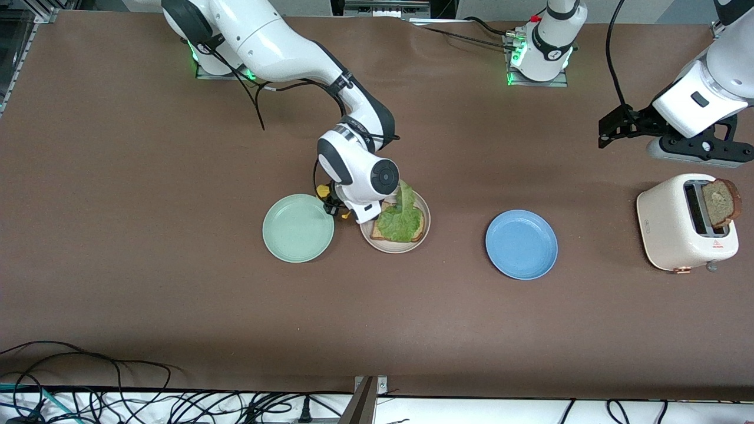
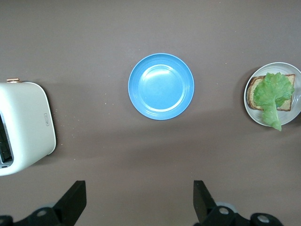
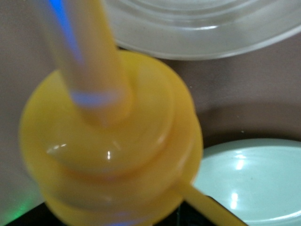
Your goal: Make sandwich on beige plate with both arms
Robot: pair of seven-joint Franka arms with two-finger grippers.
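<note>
Front view: the matte brown table [image 1: 177, 294] carries a glossy cream toaster [image 1: 677, 227] with a crusted slice [image 1: 721, 202] poking up. The left gripper [image 1: 624, 126], fingers spread, waits above it; a careless pull could tip the toaster. On the beige plate [image 1: 423, 232], the ruffled lettuce [image 1: 402, 221] on bread [image 1: 419, 237] is not held by the right gripper [image 1: 344, 209], which grips a yellow bottle.

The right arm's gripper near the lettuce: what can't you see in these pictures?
- Right gripper: front view, hidden under its own white wrist; it grips a yellow bottle, not the ruffled green lettuce leaf.
- Right wrist view: a blurred yellow squeeze bottle fills the frame, hiding the fingers.
- Brown bread slice on the round beige plate: mostly covered by lettuce.
- White toaster: cut off by the left wrist view's edge.
</note>
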